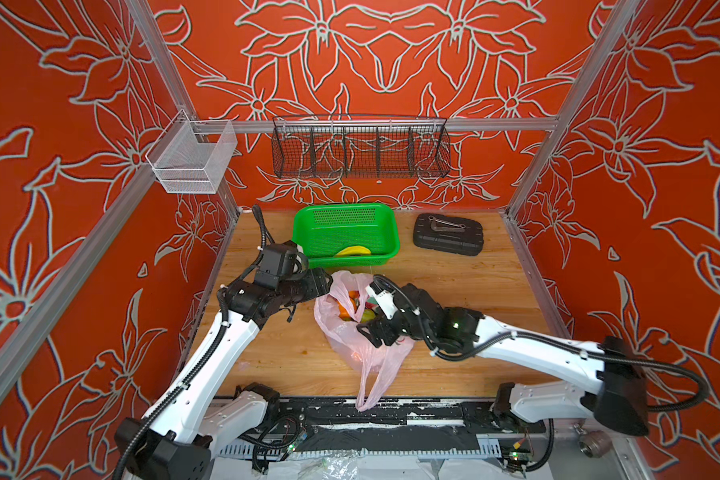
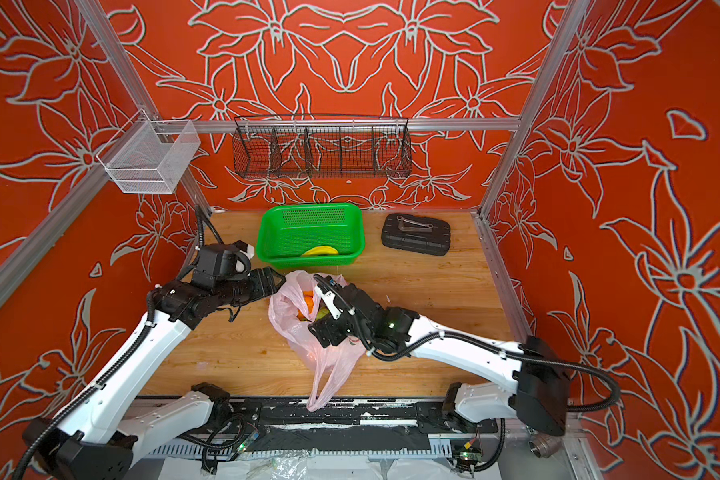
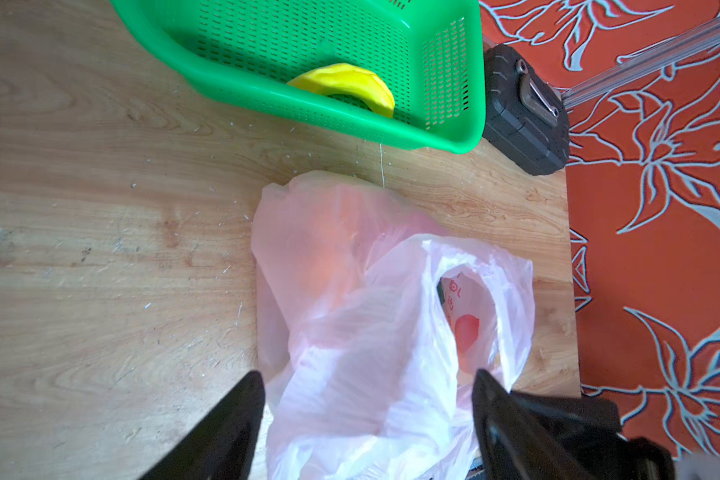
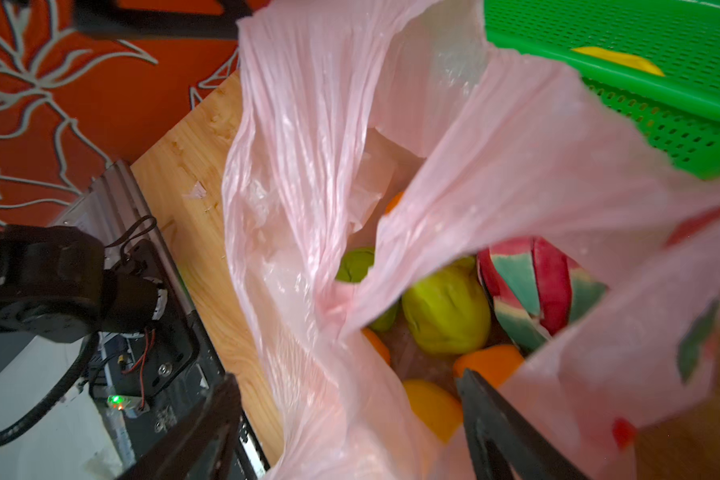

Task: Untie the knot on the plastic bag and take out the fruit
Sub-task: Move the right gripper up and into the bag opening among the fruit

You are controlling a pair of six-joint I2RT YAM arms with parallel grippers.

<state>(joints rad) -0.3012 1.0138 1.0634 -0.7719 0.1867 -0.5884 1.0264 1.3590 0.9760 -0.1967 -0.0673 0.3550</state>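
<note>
Wooden table (image 1: pixel 474 291) with green basket (image 1: pixel 346 224), black case (image 1: pixel 447 235), pink plastic bag (image 1: pixel 366 357)

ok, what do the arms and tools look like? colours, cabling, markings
Left arm and right arm: white link shells, black joint housings. Black corrugated conduit runs along each, held by white ties. A green light glows on the right arm's wrist. Left tool and right tool are black with tapered fingers. No lettering visible.

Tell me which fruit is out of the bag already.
The yellow banana, lying alone in the green basket; the dragon fruit and the rest sit inside the pink bag.
</note>
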